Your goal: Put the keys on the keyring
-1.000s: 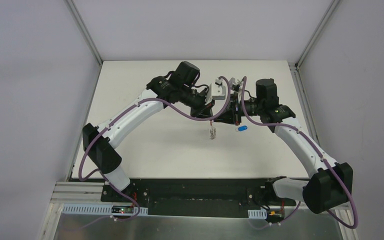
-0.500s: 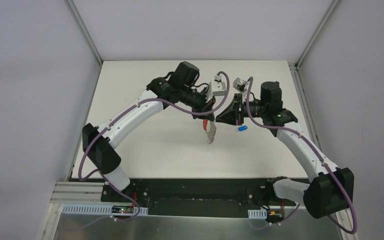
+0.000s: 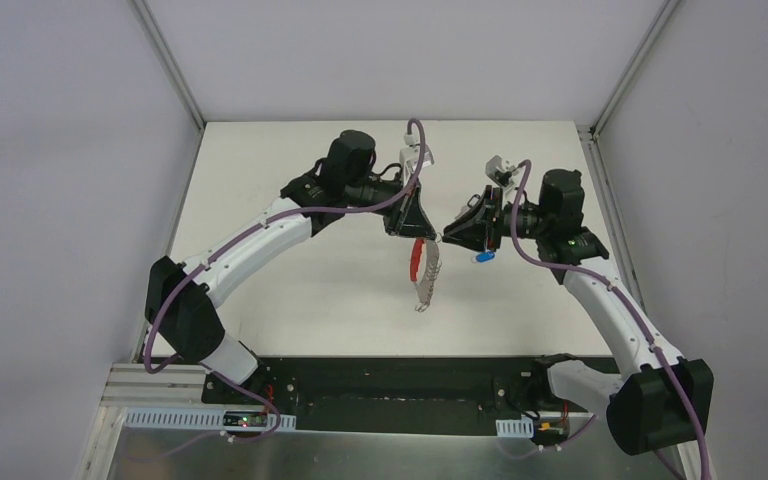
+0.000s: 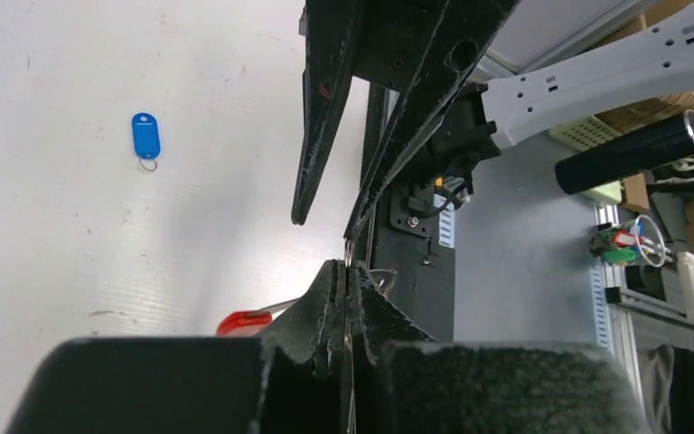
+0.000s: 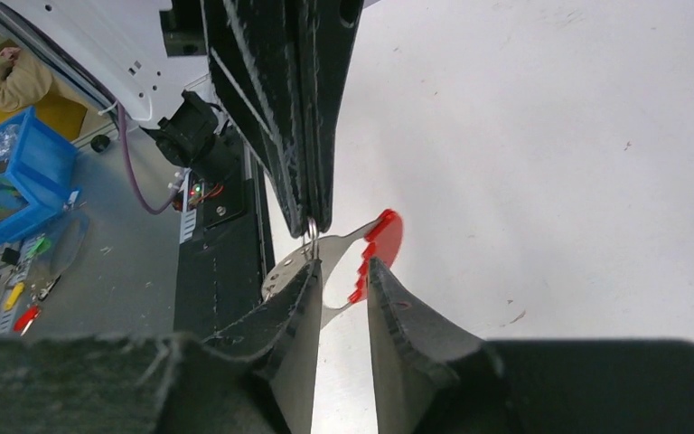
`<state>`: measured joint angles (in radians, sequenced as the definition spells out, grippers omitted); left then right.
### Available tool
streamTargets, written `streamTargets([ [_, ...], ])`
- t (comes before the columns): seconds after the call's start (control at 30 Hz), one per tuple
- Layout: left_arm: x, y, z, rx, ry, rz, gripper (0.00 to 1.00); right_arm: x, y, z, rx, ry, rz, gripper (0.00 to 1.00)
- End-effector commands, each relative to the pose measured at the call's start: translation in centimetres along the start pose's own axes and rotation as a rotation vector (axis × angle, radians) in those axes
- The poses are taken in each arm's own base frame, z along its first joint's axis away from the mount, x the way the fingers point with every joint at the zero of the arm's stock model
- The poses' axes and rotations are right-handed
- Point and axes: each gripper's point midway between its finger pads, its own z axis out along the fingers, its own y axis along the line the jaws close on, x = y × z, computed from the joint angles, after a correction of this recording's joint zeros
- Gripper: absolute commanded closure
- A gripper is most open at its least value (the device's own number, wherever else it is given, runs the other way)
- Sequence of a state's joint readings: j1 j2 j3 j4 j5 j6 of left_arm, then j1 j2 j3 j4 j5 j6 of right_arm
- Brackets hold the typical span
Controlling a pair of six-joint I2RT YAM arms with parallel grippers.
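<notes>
My left gripper (image 3: 416,226) is shut on a thin metal ring at the top of the keyring (image 3: 420,268), whose red curved band and silvery row of rings hang below it above the table. In the left wrist view the pinched fingertips (image 4: 347,271) hold the ring, with the red band (image 4: 244,321) beside them. My right gripper (image 3: 454,236) is open and faces the left one. In the right wrist view its gap (image 5: 343,271) frames the keyring (image 5: 378,240). The blue key (image 3: 482,256) tag lies on the table below the right gripper (image 4: 145,136). The silver key is not clearly visible.
The white table (image 3: 300,290) is walled by grey panels, with aluminium posts at the back corners. A black base rail (image 3: 390,385) runs along the near edge. A workbench with a blue bin (image 5: 14,176) lies beyond the table.
The grippers, close together a second ago, are still close together. The keyring was already off the table and now hangs free.
</notes>
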<state>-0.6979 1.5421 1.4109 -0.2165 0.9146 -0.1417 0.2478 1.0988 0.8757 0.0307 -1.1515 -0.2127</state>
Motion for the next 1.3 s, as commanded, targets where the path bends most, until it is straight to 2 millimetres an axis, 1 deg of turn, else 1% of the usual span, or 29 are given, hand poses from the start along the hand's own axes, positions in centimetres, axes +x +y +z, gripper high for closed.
streamTargets([
  [0.0, -3.8, -2.5, -0.9, 0.092, -0.148, 0.001, 1.00, -0.5, 1.6, -0.3, -0.090, -0.023, -0.063, 0.72],
  [0.3, -3.9, -1.8, -0.3, 0.092, -0.161, -0.024, 1.00, -0.4, 2.0, -0.2, -0.122, -0.032, -0.048, 0.72],
  [0.43, -3.8, -1.8, -0.2, 0.099, -0.159, -0.030, 1.00, -0.7, 1.5, 0.0, -0.101, -0.045, -0.039, 0.78],
  [0.73, -3.1, -1.6, 0.0, 0.103, -0.149, -0.037, 1.00, -1.2, 1.4, 0.0, -0.088, -0.057, -0.047, 0.78],
  [0.9, -3.1, -1.5, 0.0, 0.101, -0.149, -0.037, 1.00, -1.2, 1.5, 0.0, -0.092, -0.057, -0.041, 0.79],
  [1.0, -3.1, -1.5, 0.1, 0.102, -0.148, -0.037, 1.00, -1.3, 1.5, 0.1, -0.098, -0.061, -0.031, 0.82],
  [1.1, -3.0, -1.4, 0.3, 0.103, -0.146, -0.042, 1.00, -1.3, 1.3, 0.1, -0.100, -0.065, -0.022, 0.89],
  [1.23, -2.9, -1.2, 0.4, 0.101, -0.143, -0.038, 1.00, -1.6, 1.4, 0.2, -0.107, -0.072, -0.018, 1.00],
  [1.27, -2.8, -1.1, 0.5, 0.099, -0.141, -0.034, 1.00, -1.7, 1.4, 0.2, -0.106, -0.073, -0.020, 1.00],
])
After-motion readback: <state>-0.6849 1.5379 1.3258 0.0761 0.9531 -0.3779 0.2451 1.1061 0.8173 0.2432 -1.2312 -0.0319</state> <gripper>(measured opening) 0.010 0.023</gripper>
